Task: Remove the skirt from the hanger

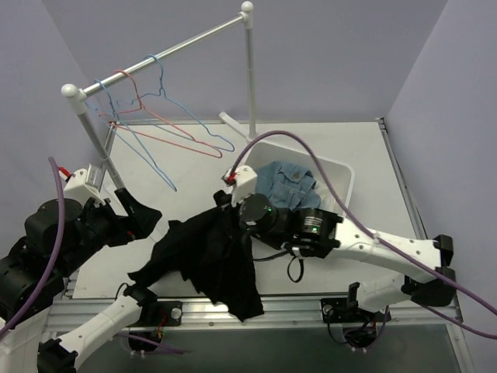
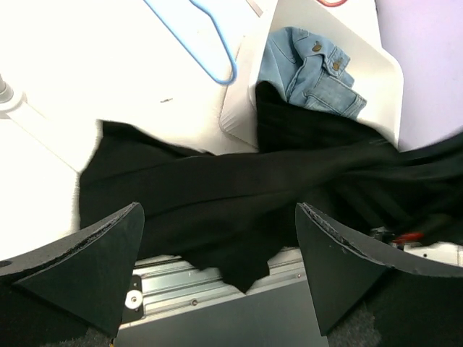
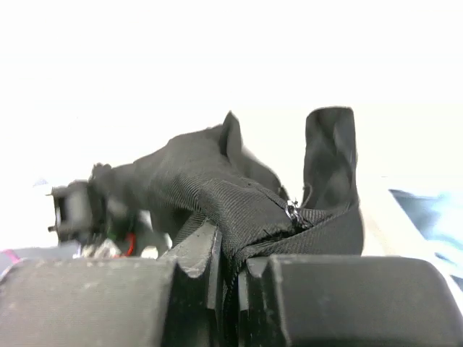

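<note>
The black skirt (image 1: 206, 260) hangs crumpled from my right gripper above the table, off any hanger, with one edge hiding part of the table's front rail. My right gripper (image 1: 228, 203) is shut on a fold of the skirt (image 3: 210, 184) next to its zipper; the jaws (image 3: 230, 249) pinch the cloth tight. My left gripper (image 1: 146, 214) hovers open at the skirt's left end, touching nothing. In the left wrist view its fingers (image 2: 94, 267) stand wide above the skirt (image 2: 239, 191). Two light-blue hangers (image 1: 203, 124) (image 1: 147, 155) hang bare on the rail, and one's lower end (image 2: 217, 58) shows here.
A pink hanger (image 1: 167, 123) hangs between the blue ones on the white rack (image 1: 178, 45), whose posts stand at the back left and back middle. A white tub (image 1: 338, 172) holding a blue denim garment (image 1: 289, 183) sits right of the skirt. Purple cables loop over both arms.
</note>
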Available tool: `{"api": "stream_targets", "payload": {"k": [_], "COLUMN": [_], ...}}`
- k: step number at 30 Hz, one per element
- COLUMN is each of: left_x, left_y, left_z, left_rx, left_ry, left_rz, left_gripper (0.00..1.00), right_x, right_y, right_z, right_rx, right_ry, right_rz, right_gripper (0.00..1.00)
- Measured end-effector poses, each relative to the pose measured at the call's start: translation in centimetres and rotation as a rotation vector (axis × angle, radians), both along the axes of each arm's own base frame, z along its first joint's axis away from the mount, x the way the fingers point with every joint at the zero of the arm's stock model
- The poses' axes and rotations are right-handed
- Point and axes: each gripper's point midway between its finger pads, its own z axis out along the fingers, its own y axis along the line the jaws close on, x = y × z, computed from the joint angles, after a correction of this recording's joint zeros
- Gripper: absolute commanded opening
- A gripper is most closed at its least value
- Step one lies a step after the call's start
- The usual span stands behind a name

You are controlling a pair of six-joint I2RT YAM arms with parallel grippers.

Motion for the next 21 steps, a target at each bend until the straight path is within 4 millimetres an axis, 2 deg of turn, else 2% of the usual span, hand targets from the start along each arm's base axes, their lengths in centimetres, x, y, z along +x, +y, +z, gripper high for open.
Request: {"api": "stream_targets", "payload": {"k": [2,4,7,11,15,18,21], "left_x": [0.4,0.9,1.7,2.3,2.2,1.9,1.5], "left_y": [-0.4,-1.0,-1.9,-2.6,-2.7,-2.6,-2.4], "left_z": [-0.3,-0.4,-0.4,-0.5,-0.5,-0.3,-0.2], "left_rx": [0.002,0.002,0.002,0.007,0.007,0.0,-0.009], "left_ry": [0.011,0.018,0.025,0.03,0.031,0.024,0.014], "left_rz": [-0.008,-0.021,-0.042,-0.062,-0.07,-0.074,-0.077], "left_gripper": [0.94,0.94,0.95,0.95,0.95,0.95,0.95], "right_x": [1.1,2.4,5.3,9.9,13.8,17.5,20.6], "right_y": [-2.5,-4.5,-7.7,-12.0,-14.7,-17.0,-19.3], "right_z": [3.3,5.4,7.4,8.5,10.3,13.3,17.3], "right_rx": [0.029,0.037,0.02,-0.054,-0.105,-0.094,-0.052], "right_ry": [-0.05,-0.085,-0.124,-0.165,-0.197,-0.239,-0.304], "right_rz": [-0.071,-0.135,-0.243,-0.403,-0.498,-0.577,-0.649], "right_gripper": [0.0,0.0,0.0,0.0,0.0,0.0,0.0]}}
